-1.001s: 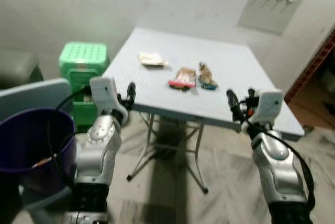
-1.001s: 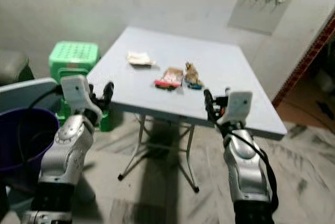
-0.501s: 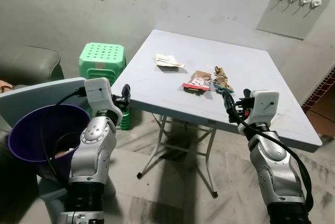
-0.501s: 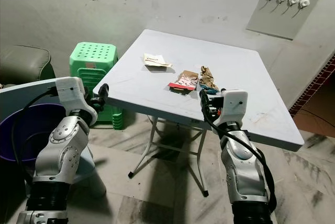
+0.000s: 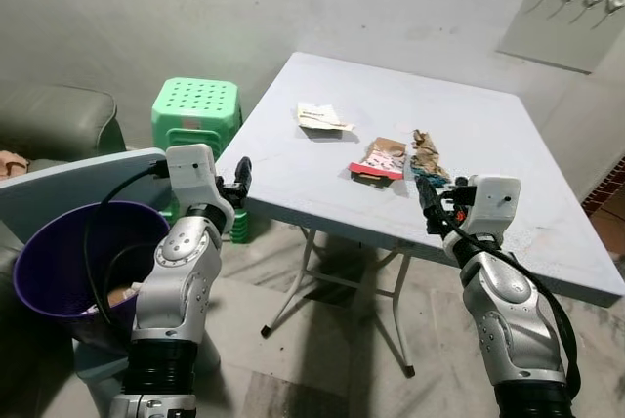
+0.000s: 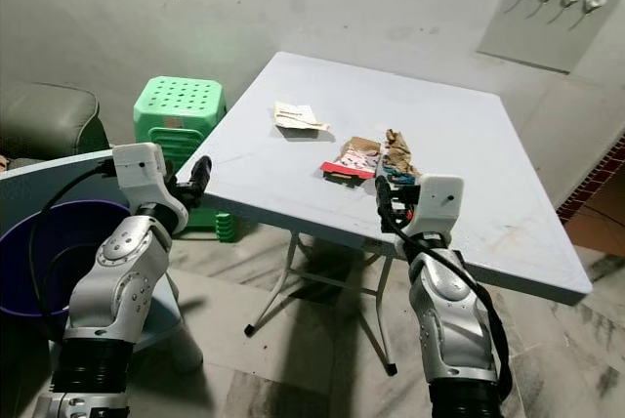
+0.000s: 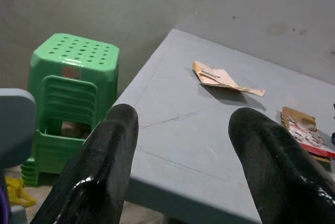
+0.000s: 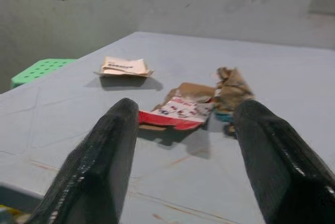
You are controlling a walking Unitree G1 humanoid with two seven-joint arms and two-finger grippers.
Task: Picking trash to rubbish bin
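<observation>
Three pieces of trash lie on your grey folding table. A red-and-brown wrapper sits near the table's near edge, touching or just beside a crumpled brown wrapper with a blue scrap at its near end. A flat tan paper packet lies apart from them, farther back and toward your left.

Your right gripper hovers at the near table edge, directly in front of the crumpled wrapper and just right of the red one. In the right wrist view its fingers are spread wide and empty, with the red wrapper framed between them, not touching.

Your left gripper is held at the table's left edge, well apart from the tan packet. Its fingers are likewise parted wide and hold nothing.

The purple rubbish bin stands on a grey-blue plastic chair to your left. A green plastic stool stands behind it, near the wall, next to a dark sofa.
</observation>
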